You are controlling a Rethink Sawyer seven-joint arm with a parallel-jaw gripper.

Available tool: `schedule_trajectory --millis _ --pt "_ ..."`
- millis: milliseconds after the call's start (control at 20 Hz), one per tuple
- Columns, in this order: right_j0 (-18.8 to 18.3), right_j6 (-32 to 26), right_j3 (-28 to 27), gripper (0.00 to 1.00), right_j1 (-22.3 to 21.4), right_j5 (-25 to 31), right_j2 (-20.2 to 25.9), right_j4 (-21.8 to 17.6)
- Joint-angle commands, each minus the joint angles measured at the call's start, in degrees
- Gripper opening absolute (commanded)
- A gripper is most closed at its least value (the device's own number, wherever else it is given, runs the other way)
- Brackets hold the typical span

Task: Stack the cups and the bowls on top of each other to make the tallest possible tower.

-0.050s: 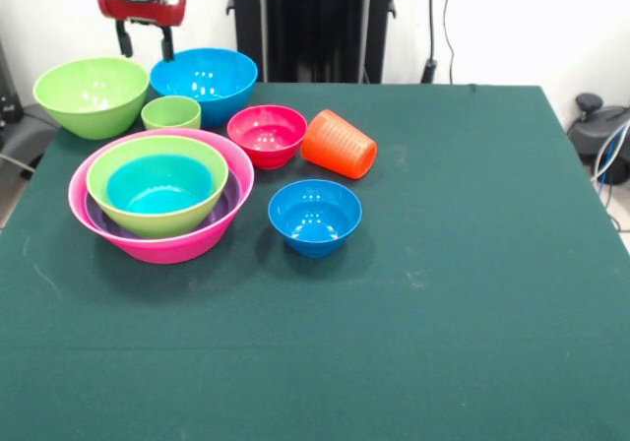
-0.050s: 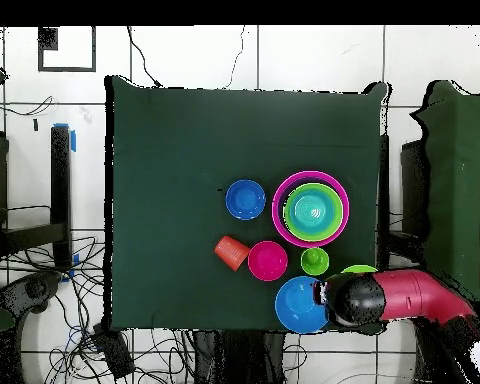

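Jaws (image 1: 144, 40): released, two black fingers apart, nothing between them.
Below the jaws: the gap between the lime-green bowl (image 1: 92, 94) and the large blue bowl (image 1: 205, 83).
Green cup (image 1: 171, 113): upright, just forward of the jaws.
Orange cup (image 1: 339, 144): on its side, well off, beside the red bowl (image 1: 267, 134).
Nest: teal bowl (image 1: 156, 185) inside a green one, purple, then pink bowl (image 1: 187, 245).
Small blue bowl (image 1: 315, 216): alone on the counter (image 1: 463, 264).
Overhead only: the arm (image 2: 409, 297) hides most of the lime-green bowl.

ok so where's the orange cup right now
In the front view the orange cup lies tipped on its side near the table's middle, just right of the small red bowl and above the small blue bowl.
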Motion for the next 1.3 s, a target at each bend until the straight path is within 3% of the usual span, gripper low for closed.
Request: schedule_trajectory --millis 50,250,900,1300 --pt "2.82 -3.9 2.39 1.0 5.74 -4.92 2.21 0.44" --pt "3.43 -2.54 1.25 1.0 9.31 -6.92 1.91 -0.24" --pt "5.57 0.53 -0.15 1.0 14.91 -10.9 1.72 0.98" --pt "5.57 -1.91 -2.65 1.0 16.51 -10.57 2.9 1.7"
